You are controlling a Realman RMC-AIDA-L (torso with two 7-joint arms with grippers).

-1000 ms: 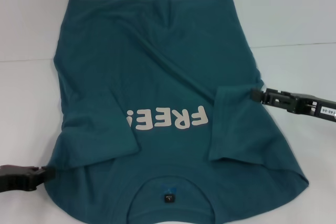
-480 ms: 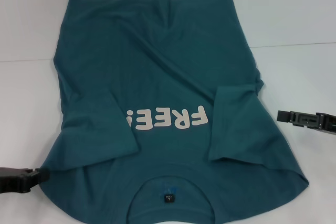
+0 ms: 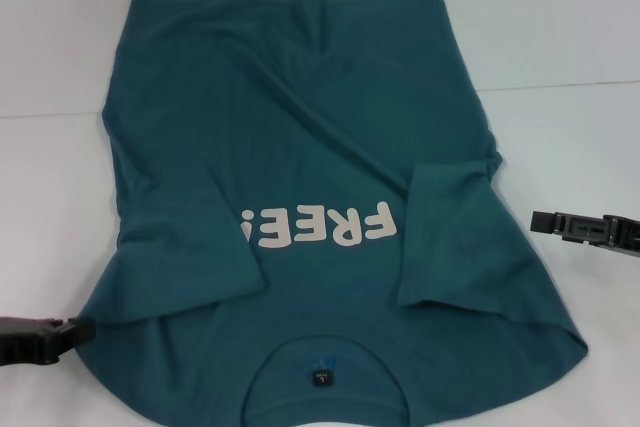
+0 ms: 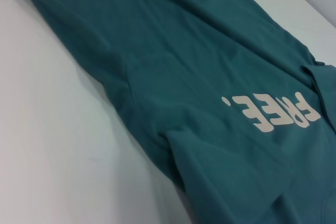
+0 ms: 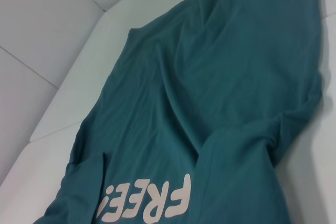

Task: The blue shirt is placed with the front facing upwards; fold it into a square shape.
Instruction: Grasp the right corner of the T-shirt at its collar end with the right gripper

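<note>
The blue shirt point(image 3: 300, 137) lies flat on the white table, front up, collar towards me. Its cream "FREE!" lettering point(image 3: 320, 227) reads upside down, and the small dark neck label point(image 3: 321, 379) is at the near edge. Both sleeves are folded in over the chest: one point(image 3: 185, 247) on the left, one point(image 3: 450, 237) on the right. My left gripper point(image 3: 80, 332) is low at the shirt's near left edge, its tip at the cloth. My right gripper point(image 3: 540, 222) hovers just right of the shirt, clear of it. The shirt fills the left wrist view point(image 4: 184, 66) and the right wrist view point(image 5: 236, 77).
The white table point(image 3: 560, 27) shows bare on both sides of the shirt and beyond its hem. A seam in the table surface point(image 3: 560, 85) runs across at the far right. A white wall panel point(image 5: 42, 19) shows behind the table in the right wrist view.
My right gripper has left the folded right sleeve and moved right and slightly towards me, off the shirt. My left gripper has drawn back a little to the left. The shirt's near left edge has moved slightly left; the rest has not moved.
</note>
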